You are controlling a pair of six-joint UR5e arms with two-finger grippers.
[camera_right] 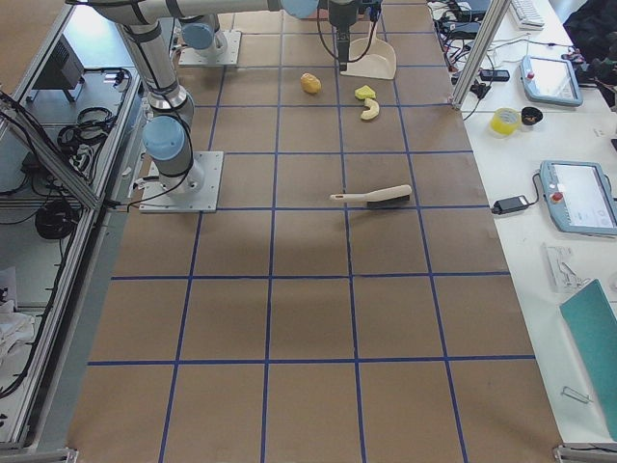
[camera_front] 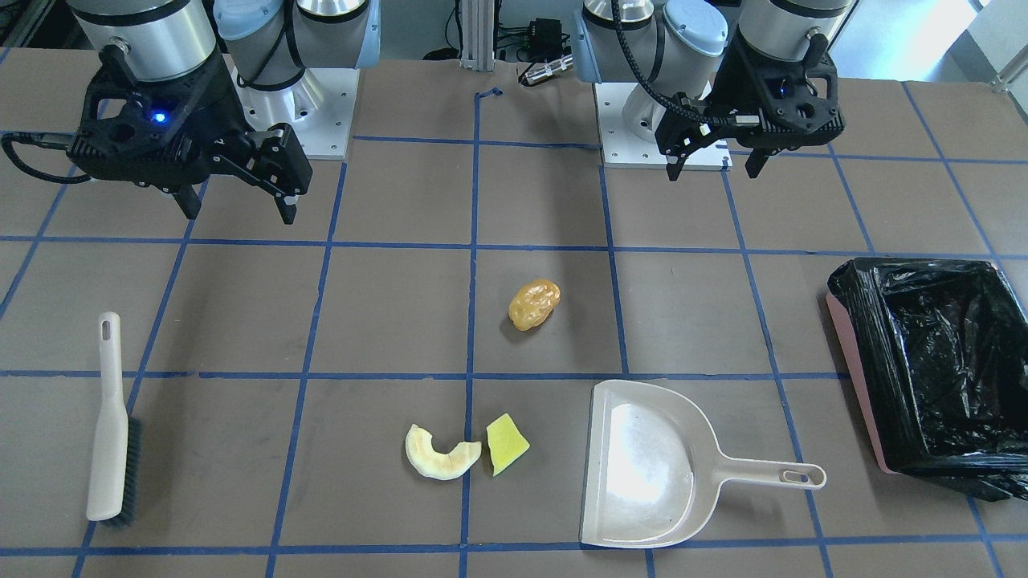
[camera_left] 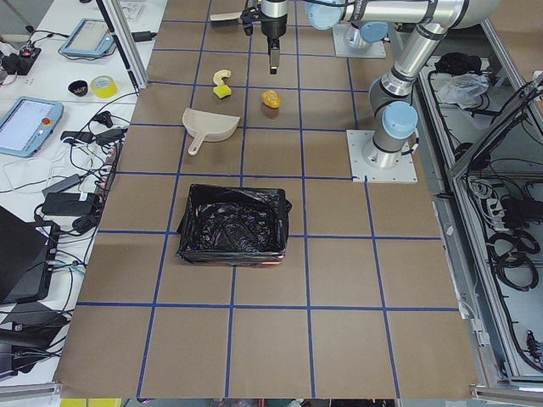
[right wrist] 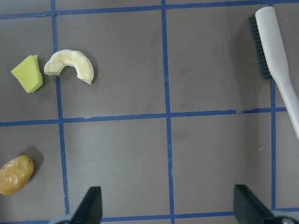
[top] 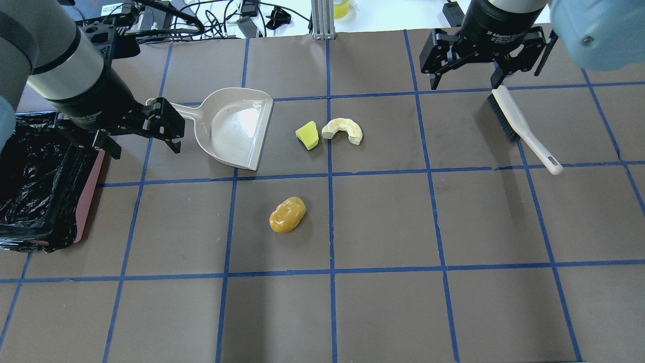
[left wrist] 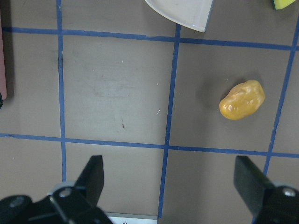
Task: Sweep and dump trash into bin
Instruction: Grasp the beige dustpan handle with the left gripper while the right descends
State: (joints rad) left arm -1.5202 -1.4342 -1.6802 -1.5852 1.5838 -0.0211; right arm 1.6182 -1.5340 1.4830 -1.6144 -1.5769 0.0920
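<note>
The amber-yellow lump [camera_front: 534,304] lies mid-table, also in the overhead view [top: 287,214] and the left wrist view [left wrist: 242,100]. The cream rind [camera_front: 440,456] and the yellow-green wedge [camera_front: 507,443] lie side by side next to the beige dustpan's [camera_front: 642,466] open mouth. The pink-sided bin [camera_front: 855,377] with its black bag stands at the table's end beyond the dustpan handle. My left gripper [top: 143,148] hangs open and empty, high above bare table near its arm base. My right gripper [top: 464,83] hangs open and empty, high above bare table on my side of the brush.
The brush [camera_front: 108,425] lies flat, with grey bristles and a white handle. Blue tape lines grid the brown table [top: 383,217]. Cables and devices lie beyond the far edge in the overhead view [top: 242,15]. The arm bases [camera_front: 658,120] stand on the robot's side.
</note>
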